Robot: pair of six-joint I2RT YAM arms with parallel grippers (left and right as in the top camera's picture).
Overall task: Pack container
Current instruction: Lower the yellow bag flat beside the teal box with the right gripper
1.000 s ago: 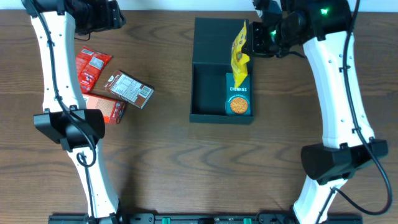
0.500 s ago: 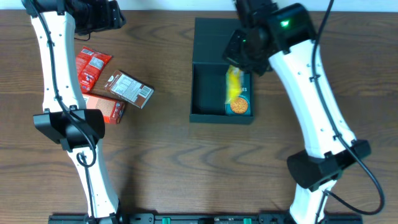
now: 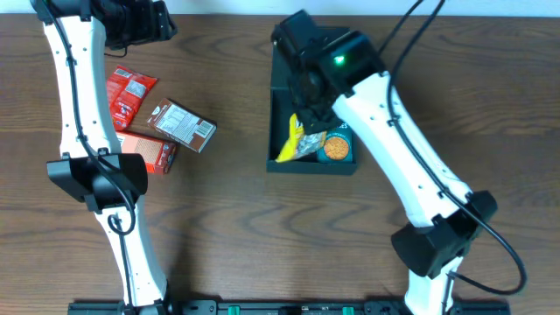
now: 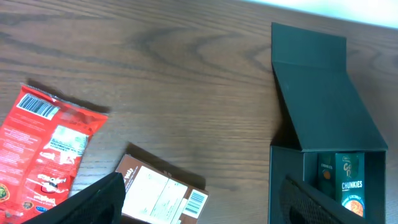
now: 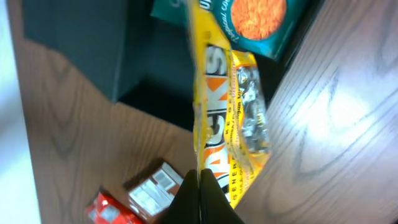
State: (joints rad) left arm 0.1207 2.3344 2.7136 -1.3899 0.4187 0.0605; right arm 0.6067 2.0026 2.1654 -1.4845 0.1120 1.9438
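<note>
The container (image 3: pixel 282 105), a dark square box with its flap lid (image 4: pixel 323 106) folded back, sits mid-table. Inside, at its right, stands a teal Chunkies carton (image 3: pixel 337 147). My right gripper (image 5: pixel 200 177) is shut on the top edge of a yellow snack bag (image 5: pixel 233 124). That bag (image 3: pixel 293 144) hangs tilted over the box's left half, its lower end near the front wall. In the overhead view the right arm hides the jaws themselves. My left gripper (image 4: pixel 202 208) is open, hovering empty above the loose packs left of the box.
Three packs lie left of the container: a red pouch (image 3: pixel 129 92), a brown pack (image 3: pixel 182 125) with a white label, and an orange-red box (image 3: pixel 149 150). The right arm crosses over the box's lid and back wall.
The right arm has swung left and down from the box's back right, carrying the yellow bag to the box's left half. The left arm has not moved.
</note>
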